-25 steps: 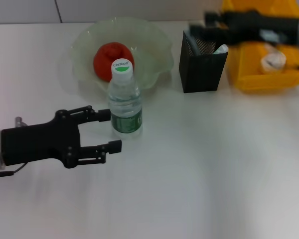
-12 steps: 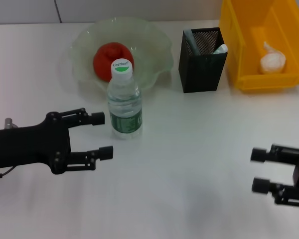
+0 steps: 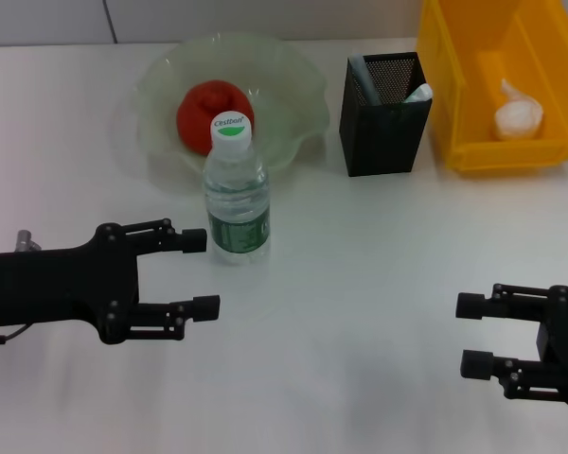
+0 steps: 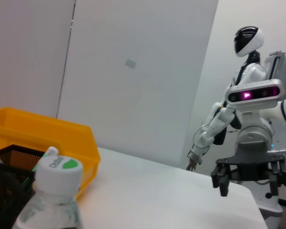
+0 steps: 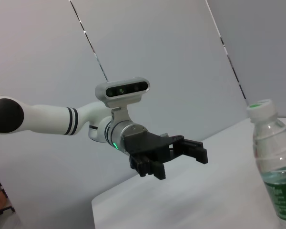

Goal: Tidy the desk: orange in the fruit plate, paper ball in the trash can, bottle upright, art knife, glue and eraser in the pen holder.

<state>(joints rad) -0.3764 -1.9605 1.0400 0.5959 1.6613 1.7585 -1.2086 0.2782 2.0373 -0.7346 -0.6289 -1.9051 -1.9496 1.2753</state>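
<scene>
We see both arms pulled back low since a moment ago: left gripper [image 3: 199, 272] off the bottle [image 3: 236, 194], jaws wide, empty; right gripper [image 3: 471, 333] down from the pen holder, jaws wide, empty. Bottle upright just beyond left jaws, not touching. Orange [image 3: 208, 109] in fruit plate [image 3: 293, 85], paper ball [image 3: 518, 118] binned, pen holder [image 3: 383, 128] filled. We judge the tidy-up done.

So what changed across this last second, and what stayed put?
The right gripper left the pen holder and pulled back to the near right, open and empty. The left gripper drew back slightly from the bottle, open. Bottle, orange, fruit plate, pen holder and paper ball stayed.
</scene>
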